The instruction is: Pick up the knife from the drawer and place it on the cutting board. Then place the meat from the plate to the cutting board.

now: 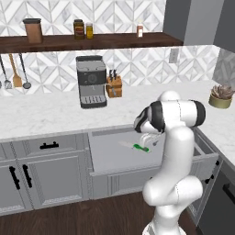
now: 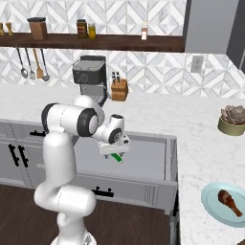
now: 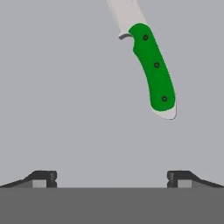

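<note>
The knife (image 3: 153,65) with its green handle lies flat on the grey floor of the open drawer (image 1: 105,149); I also see the knife (image 1: 140,147) under the hand and a bit of its green handle (image 2: 116,157). My gripper (image 3: 111,177) hangs just above it, open, nothing between the fingertips (image 3: 43,178); the handle sits ahead and slightly right of the gap. From the right the gripper (image 2: 114,150) hovers over the drawer (image 2: 143,160). The meat (image 2: 230,202) rests on the pale plate (image 2: 213,203) on the counter at right. The cutting board is out of view.
A coffee machine (image 1: 91,81) and a wooden knife block (image 1: 114,86) stand at the back of the marble counter. A potted succulent (image 2: 233,120) sits at the right. The drawer front with its black handle (image 2: 103,192) juts toward the base. Cabinet doors (image 1: 50,176) are at left.
</note>
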Controlling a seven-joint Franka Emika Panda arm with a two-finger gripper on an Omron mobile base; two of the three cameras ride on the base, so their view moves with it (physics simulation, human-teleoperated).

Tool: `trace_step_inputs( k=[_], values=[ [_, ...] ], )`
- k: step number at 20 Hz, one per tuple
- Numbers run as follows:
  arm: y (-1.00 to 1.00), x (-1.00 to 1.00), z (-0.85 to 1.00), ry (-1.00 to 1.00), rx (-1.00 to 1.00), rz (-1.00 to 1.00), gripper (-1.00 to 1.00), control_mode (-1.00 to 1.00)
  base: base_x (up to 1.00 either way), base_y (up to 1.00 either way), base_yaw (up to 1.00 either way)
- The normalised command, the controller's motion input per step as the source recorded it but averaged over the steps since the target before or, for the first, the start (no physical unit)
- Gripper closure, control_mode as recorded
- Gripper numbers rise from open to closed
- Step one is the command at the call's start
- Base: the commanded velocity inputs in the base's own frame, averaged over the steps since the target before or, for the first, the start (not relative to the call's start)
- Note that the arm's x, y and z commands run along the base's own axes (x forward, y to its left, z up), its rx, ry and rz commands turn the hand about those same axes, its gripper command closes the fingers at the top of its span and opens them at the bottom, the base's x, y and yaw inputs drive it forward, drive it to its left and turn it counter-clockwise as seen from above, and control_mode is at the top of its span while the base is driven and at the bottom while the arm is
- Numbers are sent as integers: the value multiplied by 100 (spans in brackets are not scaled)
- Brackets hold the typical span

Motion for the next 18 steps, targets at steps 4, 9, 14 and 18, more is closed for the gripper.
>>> trace_step_inputs(
  k=[4,9,14,18],
  values=[
    [0,33,-37,-4,1,0,-100,-100,0,0,0],
    [0,44,-35,0,0,0,-100,-100,0,0,0],
    [-1,50,-32,0,0,0,-100,-100,0,0,0],
    [-4,44,-37,0,0,0,-100,-100,0,0,0]
  ],
)
